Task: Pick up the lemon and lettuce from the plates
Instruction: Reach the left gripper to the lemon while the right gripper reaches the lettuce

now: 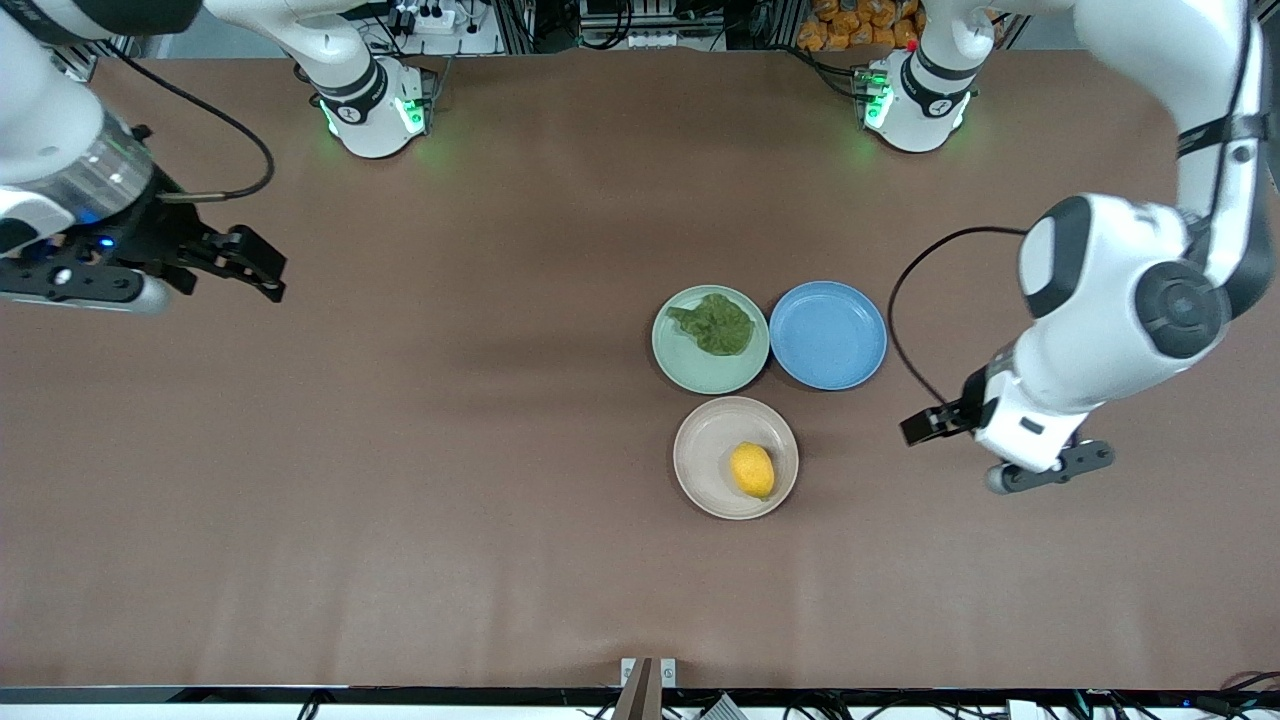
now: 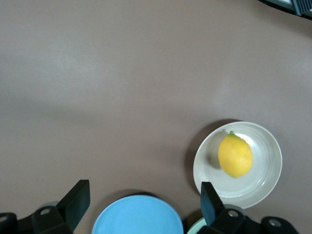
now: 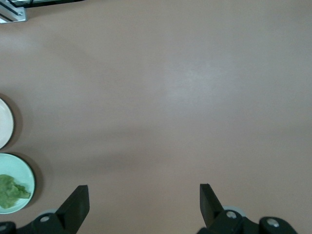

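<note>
The yellow lemon point(image 1: 752, 469) point(image 2: 235, 155) lies on the beige plate point(image 1: 705, 445) point(image 2: 267, 168). The dark green lettuce point(image 1: 715, 323) point(image 3: 10, 192) lies on the mint green plate point(image 1: 700, 372) point(image 3: 23, 170), which is farther from the front camera. My left gripper point(image 1: 940, 420) point(image 2: 145, 197) hangs open and empty over the table beside the blue plate, toward the left arm's end. My right gripper point(image 1: 262, 268) point(image 3: 144, 202) is open and empty over bare table at the right arm's end, well away from the plates.
An empty blue plate point(image 1: 828, 334) point(image 2: 138, 217) sits beside the mint plate, toward the left arm's end. The three plates touch or nearly touch. Brown table surface point(image 1: 400, 450) stretches all around them.
</note>
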`<state>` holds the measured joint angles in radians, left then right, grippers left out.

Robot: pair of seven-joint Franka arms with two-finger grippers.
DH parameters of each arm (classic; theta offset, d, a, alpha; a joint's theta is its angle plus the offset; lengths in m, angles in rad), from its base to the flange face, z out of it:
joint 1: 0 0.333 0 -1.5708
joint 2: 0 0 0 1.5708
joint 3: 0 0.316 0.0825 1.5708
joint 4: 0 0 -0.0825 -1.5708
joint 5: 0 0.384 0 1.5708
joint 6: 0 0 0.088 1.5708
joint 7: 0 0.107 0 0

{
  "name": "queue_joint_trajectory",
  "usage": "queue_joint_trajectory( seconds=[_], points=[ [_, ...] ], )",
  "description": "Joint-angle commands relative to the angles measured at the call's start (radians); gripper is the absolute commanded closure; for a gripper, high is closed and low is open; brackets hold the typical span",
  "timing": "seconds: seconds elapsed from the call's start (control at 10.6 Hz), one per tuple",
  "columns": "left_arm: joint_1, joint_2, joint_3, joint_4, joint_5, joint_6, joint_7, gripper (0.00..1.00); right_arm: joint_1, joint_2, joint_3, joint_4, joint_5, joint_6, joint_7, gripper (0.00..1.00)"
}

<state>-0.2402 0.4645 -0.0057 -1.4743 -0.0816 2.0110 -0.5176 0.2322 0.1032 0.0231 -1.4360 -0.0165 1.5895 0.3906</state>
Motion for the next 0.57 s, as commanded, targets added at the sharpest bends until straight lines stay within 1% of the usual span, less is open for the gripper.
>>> queue_joint_trajectory(
  seconds=[0.0, 0.09, 0.19, 0.28, 0.47],
  points=[
    [-0.045, 0.075, 0.006, 0.022, -0.026, 0.111, -0.131, 0.0, 0.07, 0.03, -0.005, -0.001, 0.004, 0.032, 0.132, 0.0],
    [-0.068, 0.113, 0.006, 0.022, -0.026, 0.19, -0.16, 0.0, 0.096, 0.044, -0.003, -0.001, 0.006, 0.041, 0.183, 0.0],
    [-0.089, 0.158, 0.007, 0.032, -0.026, 0.262, -0.189, 0.0, 0.143, 0.062, -0.003, -0.003, 0.006, 0.062, 0.274, 0.0],
    [-0.117, 0.207, 0.009, 0.057, -0.024, 0.314, -0.205, 0.0, 0.195, 0.087, -0.003, -0.001, 0.006, 0.093, 0.392, 0.0],
    [-0.151, 0.256, 0.012, 0.066, -0.02, 0.386, -0.207, 0.0, 0.293, 0.146, -0.005, -0.001, 0.004, 0.167, 0.557, 0.0]
  ],
)
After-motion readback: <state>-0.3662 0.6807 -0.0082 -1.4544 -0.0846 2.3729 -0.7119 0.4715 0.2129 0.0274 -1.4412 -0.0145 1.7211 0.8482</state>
